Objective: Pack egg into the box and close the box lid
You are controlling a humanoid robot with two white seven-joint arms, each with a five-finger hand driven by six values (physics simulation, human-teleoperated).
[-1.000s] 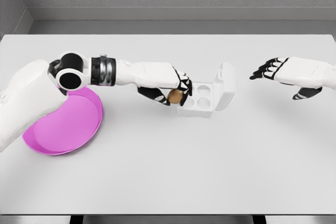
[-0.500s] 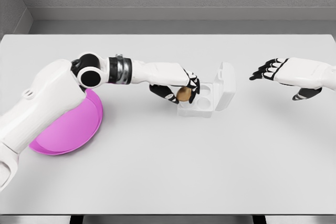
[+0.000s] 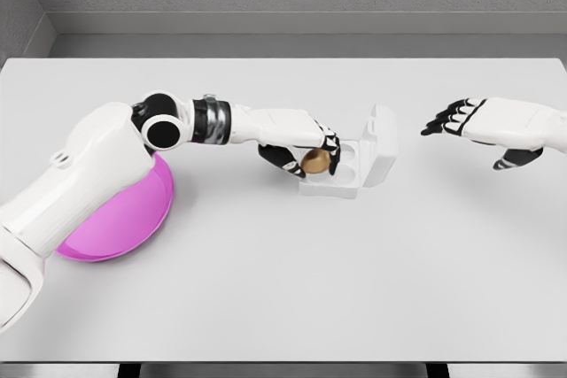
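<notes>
The left hand [image 3: 306, 150] is pinching the egg [image 3: 315, 162] in curled fingers, holding it at the box's [image 3: 341, 176] left edge, over the near-left cup. The box's lid [image 3: 382, 143] is standing upright on its right side. The right hand [image 3: 465, 119] is hovering well right of the box, fingers spread, holding nothing. A pink plate [image 3: 124, 219] is lying on the counter [image 3: 283, 289], far left of the box.

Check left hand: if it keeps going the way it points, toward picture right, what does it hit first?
Probably the egg box: the left hand, shut on the egg, is already at the box's left cells, with the upright lid behind. Depth from this one view is uncertain.
</notes>
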